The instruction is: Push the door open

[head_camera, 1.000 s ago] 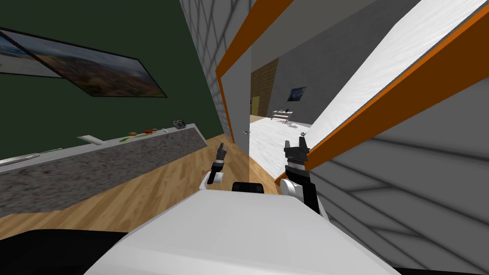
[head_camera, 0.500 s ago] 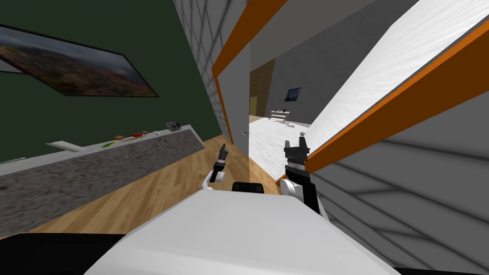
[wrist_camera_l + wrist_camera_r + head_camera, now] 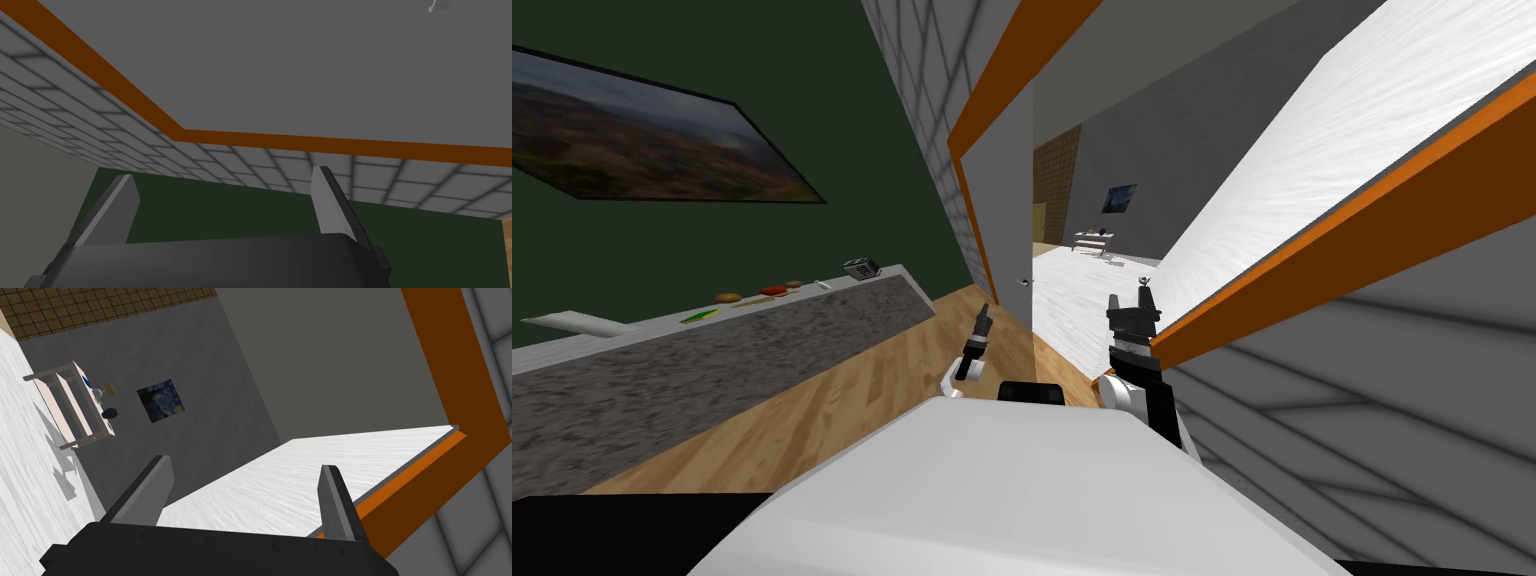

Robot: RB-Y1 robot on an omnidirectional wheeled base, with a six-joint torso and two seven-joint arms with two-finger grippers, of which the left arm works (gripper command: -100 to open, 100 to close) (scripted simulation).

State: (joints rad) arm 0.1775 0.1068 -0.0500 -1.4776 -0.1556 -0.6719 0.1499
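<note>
Head view: left arm reaches fwd and up, slim forearm angled toward the grey flat door panel (image 3: 1015, 200). The left gripper (image 3: 982, 317) sits low, just beside the panel's bottom part and below the small light lever handle (image 3: 1027, 282); can't tell if it touches. Left wrist view has its two blade fingers spread wide, nothing between, facing the panel w/ the handle cut off at the pic edge. The grey door panel sits flush in the orange door frame (image 3: 964, 190), w/ the white floor (image 3: 1077, 300) of the next room beyond the gap to its right. Right arm is held upright near the frame's other side, right gripper (image 3: 1129, 297) pointing up, fingers apart and holding nothing. Bits on the long grey speckled counter (image 3: 712, 370) are too small to ID; same for what's on the pale small table (image 3: 75, 408) by the far wall.
</note>
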